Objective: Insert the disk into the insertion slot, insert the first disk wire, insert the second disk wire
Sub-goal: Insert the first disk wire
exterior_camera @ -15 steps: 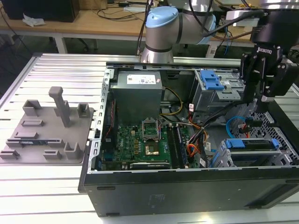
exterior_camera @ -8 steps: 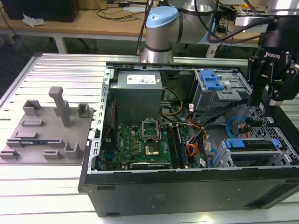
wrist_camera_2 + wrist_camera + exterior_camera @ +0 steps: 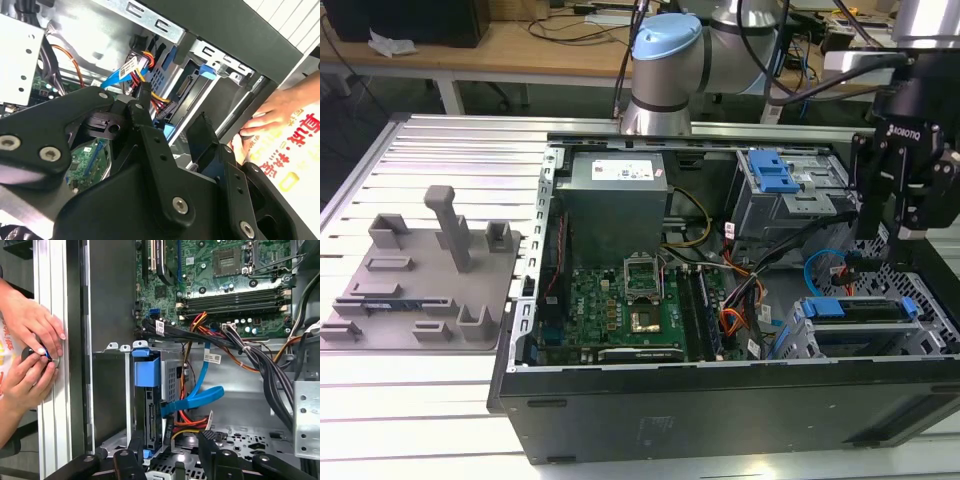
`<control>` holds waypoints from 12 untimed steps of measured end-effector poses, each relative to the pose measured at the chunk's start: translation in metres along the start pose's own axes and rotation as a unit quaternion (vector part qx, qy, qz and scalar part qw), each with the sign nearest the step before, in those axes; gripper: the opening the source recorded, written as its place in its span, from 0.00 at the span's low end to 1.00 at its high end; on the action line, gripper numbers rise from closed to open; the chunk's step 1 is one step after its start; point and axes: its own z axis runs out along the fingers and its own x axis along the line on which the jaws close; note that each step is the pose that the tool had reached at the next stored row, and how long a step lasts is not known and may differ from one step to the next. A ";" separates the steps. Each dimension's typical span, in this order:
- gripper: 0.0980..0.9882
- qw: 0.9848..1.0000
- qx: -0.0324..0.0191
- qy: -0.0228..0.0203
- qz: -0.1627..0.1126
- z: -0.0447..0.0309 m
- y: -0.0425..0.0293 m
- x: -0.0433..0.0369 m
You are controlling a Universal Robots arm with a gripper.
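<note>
The disk (image 3: 152, 412) sits inside the insertion slot (image 3: 172, 377), its blue carrier (image 3: 147, 372) at the cage mouth; in the exterior view the disk (image 3: 850, 312) lies in the perforated cage (image 3: 920, 290) at the lower right. The light-blue second disk wire (image 3: 200, 395) loops down to the disk's connector edge. The orange-red first disk wire (image 3: 187, 416) runs beside it. Whether either is plugged in, I cannot tell. My gripper (image 3: 172, 452) hangs open just above this end of the disk, holding nothing. It also shows from outside (image 3: 892, 235) and from the second wrist view (image 3: 174, 107).
A person's hands (image 3: 30, 355) rest on the table rail just outside the case wall. The motherboard (image 3: 630, 300), a thick black cable bundle (image 3: 260, 360) and a taller bay with a blue latch (image 3: 775, 180) crowd the case. A grey fixture plate (image 3: 420, 270) lies on the exterior view's left.
</note>
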 end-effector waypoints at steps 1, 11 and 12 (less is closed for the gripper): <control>0.52 1.000 0.000 0.001 0.000 0.0011 0.0000 -0.0002; 0.52 1.000 0.000 0.007 0.000 0.0096 0.0000 -0.0022; 0.52 1.000 0.001 0.007 0.000 0.0097 0.0018 -0.0023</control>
